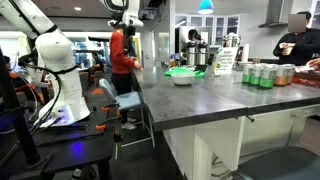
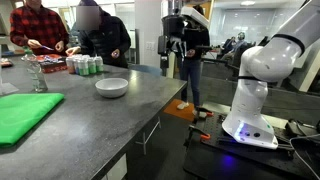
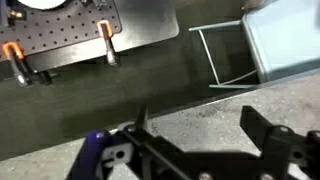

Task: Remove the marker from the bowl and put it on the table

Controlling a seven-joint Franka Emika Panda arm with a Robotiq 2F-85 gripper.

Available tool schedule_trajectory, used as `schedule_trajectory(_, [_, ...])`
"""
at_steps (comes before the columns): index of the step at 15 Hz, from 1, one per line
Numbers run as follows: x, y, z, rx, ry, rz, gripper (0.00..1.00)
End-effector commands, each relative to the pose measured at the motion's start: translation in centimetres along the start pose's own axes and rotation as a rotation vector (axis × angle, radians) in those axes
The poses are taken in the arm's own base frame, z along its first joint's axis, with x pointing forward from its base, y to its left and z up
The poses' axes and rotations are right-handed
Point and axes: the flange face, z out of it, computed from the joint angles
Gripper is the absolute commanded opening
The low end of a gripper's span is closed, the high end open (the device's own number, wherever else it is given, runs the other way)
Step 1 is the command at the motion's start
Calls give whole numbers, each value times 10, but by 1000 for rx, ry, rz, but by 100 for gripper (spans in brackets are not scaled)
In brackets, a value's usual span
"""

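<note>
High above table [image 3: 285, 100] edge, wide-jawed gripper [image 3: 196, 135]

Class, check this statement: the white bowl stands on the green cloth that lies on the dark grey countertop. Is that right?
Not quite. The white bowl stands directly on the dark grey countertop, apart from the green cloth, which lies flat beside it. The exterior view marked here shows the bare stone between them.

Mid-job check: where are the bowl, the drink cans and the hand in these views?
bowl [image 2: 111, 93]: exterior view, front of its white wall.
drink cans [image 2: 84, 66]: exterior view, middle of the green cluster.
hand [image 3: 195, 125]: wrist view, midway between its open fingertips.
</note>
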Motion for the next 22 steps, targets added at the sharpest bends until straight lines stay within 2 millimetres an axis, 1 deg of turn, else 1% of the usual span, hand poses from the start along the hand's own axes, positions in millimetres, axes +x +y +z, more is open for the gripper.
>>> schedule_trajectory(1, [0,0,0,0,-1,0,100])
schedule_trajectory(8, [0,0,0,0,-1,0,100])
schedule_trajectory(11, [20,-7,0,-21,18,-44,100])
schedule_trajectory(13, [41,-15,0,-50,41,-87,100])
schedule_trajectory(16, [85,-26,-1,-113,97,-156,100])
schedule_trajectory(19, [135,-37,-2,-175,144,-250,100])
schedule_trajectory(20, [152,-39,-2,-197,149,-282,100])
schedule_trajectory(22, [179,-43,-1,-224,140,-349,100])
